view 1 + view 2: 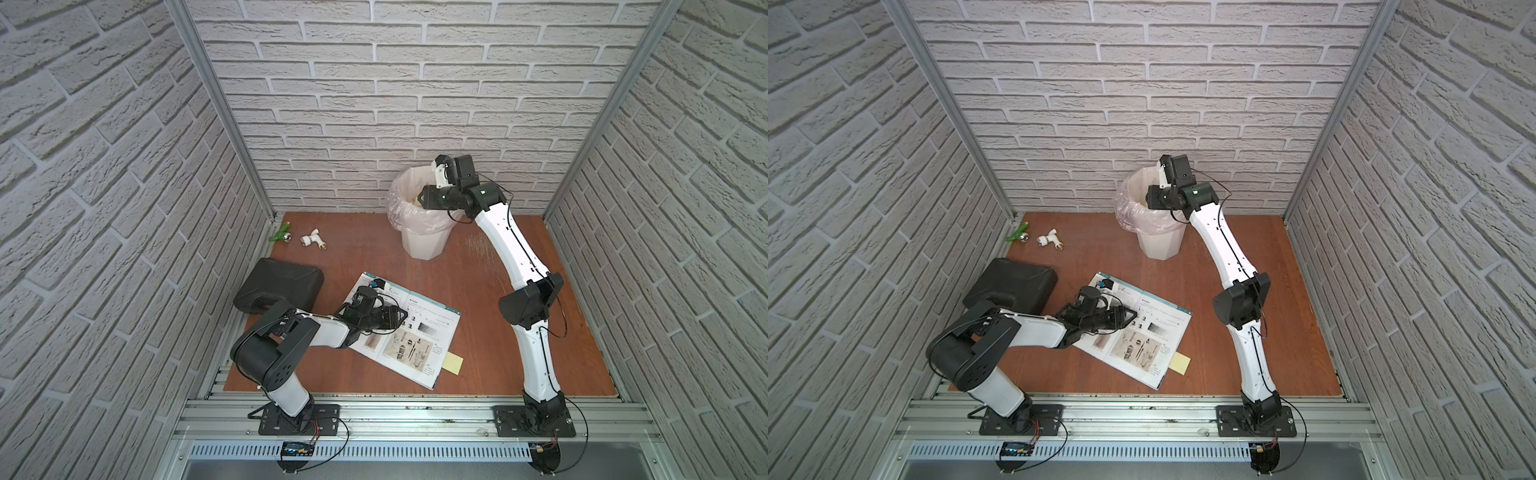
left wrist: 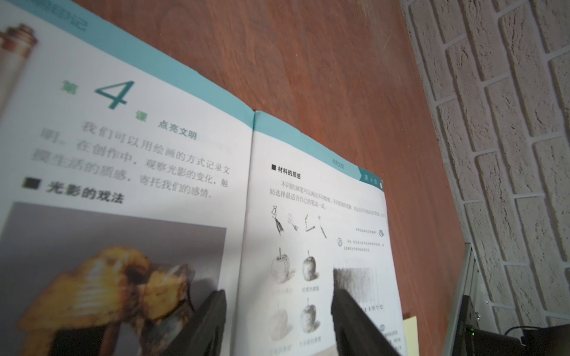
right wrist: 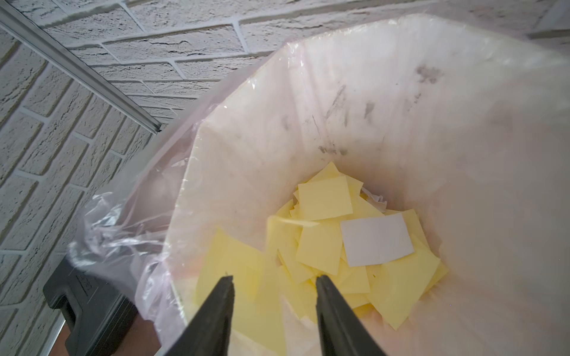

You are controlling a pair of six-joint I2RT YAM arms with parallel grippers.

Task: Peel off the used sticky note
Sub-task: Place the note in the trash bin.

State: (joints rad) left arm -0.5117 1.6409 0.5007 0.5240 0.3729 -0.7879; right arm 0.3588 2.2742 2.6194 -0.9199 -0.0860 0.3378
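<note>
Right gripper is mine, and it hangs over the middle of the bin. Its two fingers stand well apart and hold nothing.

Left gripper rests on the open book. Its fingers are partly apart, one on each page, and they grip nothing.

The used sticky note is dropping into the bin, just let go by my right gripper. Another one pokes out from the edge of the book's page, on the surface and far from the bin. I think the used one is already peeled off.

To do this well, I wait over the bin and check that no paper sticks to my fingers.

Now I count:
- two grippers
- one bin
- one book
- one note at the book
- one black case
- one green pipe piece
- one white pipe piece
- one white slip in the bin
- a pile of yellow slips in the bin, more than ten, too mixed up to count right
</note>
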